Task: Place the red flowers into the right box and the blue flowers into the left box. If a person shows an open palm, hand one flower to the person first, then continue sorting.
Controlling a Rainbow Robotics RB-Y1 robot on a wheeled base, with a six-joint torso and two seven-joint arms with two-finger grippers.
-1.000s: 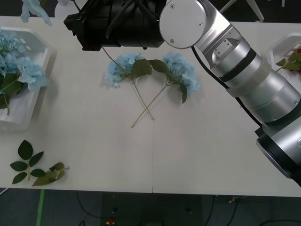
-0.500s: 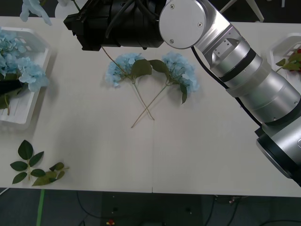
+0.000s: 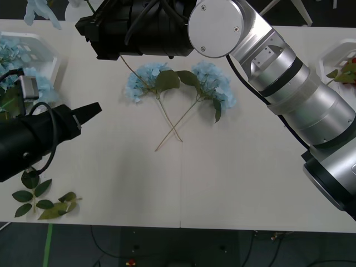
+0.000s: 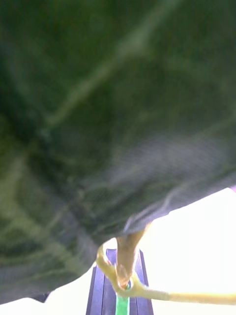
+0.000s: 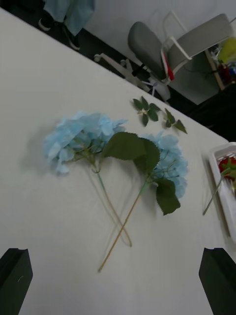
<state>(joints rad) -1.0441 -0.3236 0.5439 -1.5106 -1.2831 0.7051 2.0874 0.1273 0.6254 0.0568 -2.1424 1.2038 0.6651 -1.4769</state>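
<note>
**Two blue heads left, stems crossed — a snag waiting to happen**

White tabletop, wide and pale, and right in the middle lie two blue flowers, heads side by side, their thin stems crossing low down like an X. That crossing is the trouble spot.

Left gripper hangs over the table's left side, near the left box, black fingers spread wide with nothing between them; its wrist camera looks straight at the pair. In that view a big green leaf lies between the two heads. My read: a pinch at the crossing could catch both stems, or lift one and drag the other across the table. A grab nearer one head, clear of the X, looks safer.

Right gripper reaches across the far edge of the table. Its own camera is smothered by a dark green leaf, with a tan stem just below it — it seems to carry a flower, though I cannot tell how the fingers stand. If so, the risk is that the flower slips or trails.

Blue heads already sit in the left box. Over at the right box, the red flowers peek over the rim. Loose leaf sprigs lie at the near left corner, close under the left arm, and could be brushed off the table.
</note>
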